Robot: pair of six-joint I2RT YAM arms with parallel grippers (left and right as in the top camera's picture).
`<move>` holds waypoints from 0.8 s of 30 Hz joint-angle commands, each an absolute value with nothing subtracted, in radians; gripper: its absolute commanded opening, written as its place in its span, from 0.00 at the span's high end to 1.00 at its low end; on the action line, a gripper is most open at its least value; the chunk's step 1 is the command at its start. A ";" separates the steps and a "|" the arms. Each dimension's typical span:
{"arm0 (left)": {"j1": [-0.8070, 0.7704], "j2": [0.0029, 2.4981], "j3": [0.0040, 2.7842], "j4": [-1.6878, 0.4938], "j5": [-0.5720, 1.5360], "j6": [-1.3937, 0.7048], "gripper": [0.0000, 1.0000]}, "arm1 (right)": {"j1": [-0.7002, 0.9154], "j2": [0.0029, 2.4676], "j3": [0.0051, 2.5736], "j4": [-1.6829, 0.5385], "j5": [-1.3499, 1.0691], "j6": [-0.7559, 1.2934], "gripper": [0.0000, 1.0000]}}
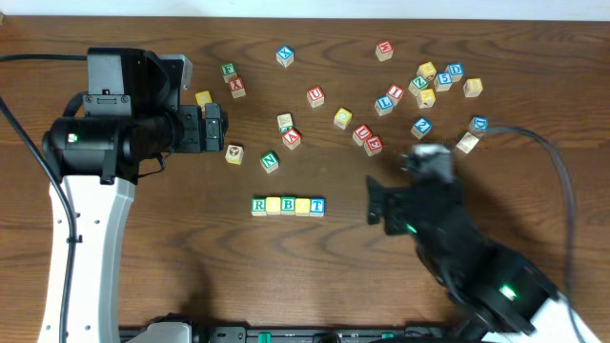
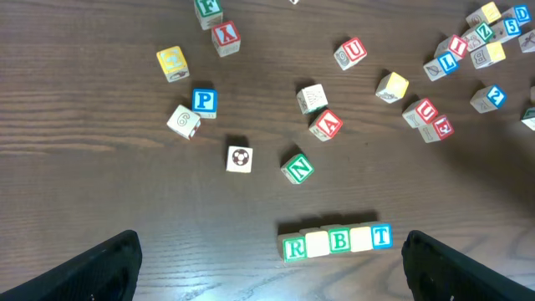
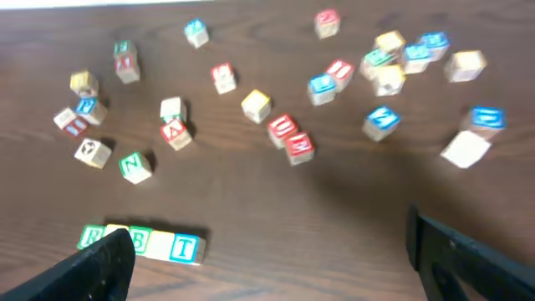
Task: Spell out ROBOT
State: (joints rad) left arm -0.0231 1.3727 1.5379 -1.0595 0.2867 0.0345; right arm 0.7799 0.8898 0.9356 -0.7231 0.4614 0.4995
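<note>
left gripper [image 2: 269,253] and right gripper [image 3: 269,230] gape wide, empty
block row [image 2: 334,241] on the table below, between the left gripper and the right

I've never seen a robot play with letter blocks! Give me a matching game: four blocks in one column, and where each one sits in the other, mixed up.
Blocks:
1. R block
2. B block
3. T block
4. N block

Places:
a. right end of the row
b. loose, apart from the row
c. left end of the row
d. middle of the row

Pairs: 1-c, 2-d, 3-a, 4-b
</note>
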 commanded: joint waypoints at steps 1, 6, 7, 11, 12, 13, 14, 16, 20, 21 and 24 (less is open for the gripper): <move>-0.020 1.373 1.555 -1.062 0.295 0.052 0.02 | 0.776 0.789 0.935 -0.767 0.514 0.469 0.01; -0.020 1.373 1.555 -1.062 0.295 0.052 0.02 | 0.776 0.703 0.935 -0.833 0.514 0.469 0.01; -0.020 1.373 1.555 -1.062 0.295 0.052 0.02 | 0.776 0.698 0.935 -0.839 0.514 0.469 0.01; -0.020 1.373 1.555 -1.062 0.295 0.052 0.02 | 0.776 0.701 0.935 -0.865 0.514 0.470 0.01; -0.020 1.373 1.555 -1.062 0.295 0.052 0.02 | 0.776 0.701 0.935 -0.871 0.514 0.470 0.00; -0.020 1.373 1.555 -1.062 0.295 0.052 0.02 | 0.776 0.703 0.935 -0.880 0.514 0.470 0.01; -0.020 1.373 1.555 -1.062 0.295 0.052 0.02 | 0.776 0.704 0.935 -0.881 0.513 0.470 0.01; -0.020 1.373 1.555 -1.062 0.295 0.052 0.02 | 0.776 0.707 0.935 -0.881 0.501 0.470 0.01; -0.020 1.373 1.555 -1.062 0.295 0.052 0.02 | 0.776 0.708 0.935 -0.883 0.494 0.470 0.01; -0.020 1.373 1.555 -1.062 0.295 0.052 0.02 | 0.776 0.708 0.935 -0.883 0.494 0.470 0.01; -0.020 1.373 1.555 -1.062 0.295 0.052 0.02 | 0.776 0.708 0.935 -0.883 0.494 0.470 0.01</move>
